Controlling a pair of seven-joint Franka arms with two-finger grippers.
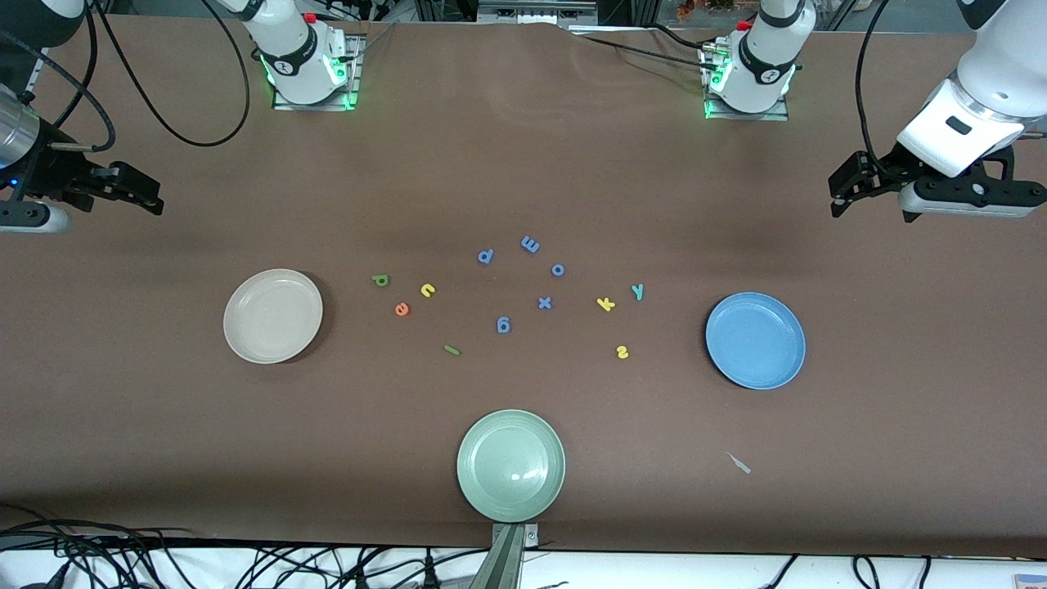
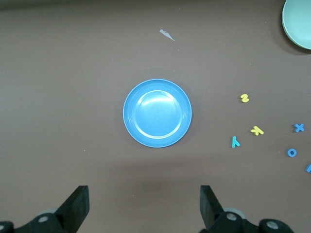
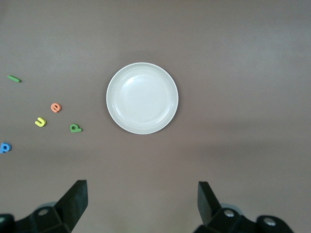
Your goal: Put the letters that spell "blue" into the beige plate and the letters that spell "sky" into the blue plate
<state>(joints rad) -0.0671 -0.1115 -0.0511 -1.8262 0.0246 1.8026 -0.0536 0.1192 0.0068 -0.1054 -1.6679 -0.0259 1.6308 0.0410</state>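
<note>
The beige plate [image 1: 272,316] [image 3: 142,97] lies empty toward the right arm's end. Beside it on the table lie the green b [image 1: 380,281], yellow u [image 1: 428,290], orange e [image 1: 402,309] and green l [image 1: 451,350]. The blue plate [image 1: 755,340] [image 2: 157,112] lies empty toward the left arm's end, with yellow k [image 1: 605,304], teal y [image 1: 637,290] and yellow s [image 1: 622,352] beside it. My right gripper [image 1: 154,200] [image 3: 142,196] hangs open and empty above the table by the beige plate. My left gripper [image 1: 836,196] [image 2: 144,199] hangs open and empty by the blue plate.
A pale green plate [image 1: 510,465] sits at the table edge nearest the front camera. Several blue-purple letters [image 1: 545,303] lie scattered mid-table between the two letter groups. A small pale scrap [image 1: 739,463] lies nearer the camera than the blue plate.
</note>
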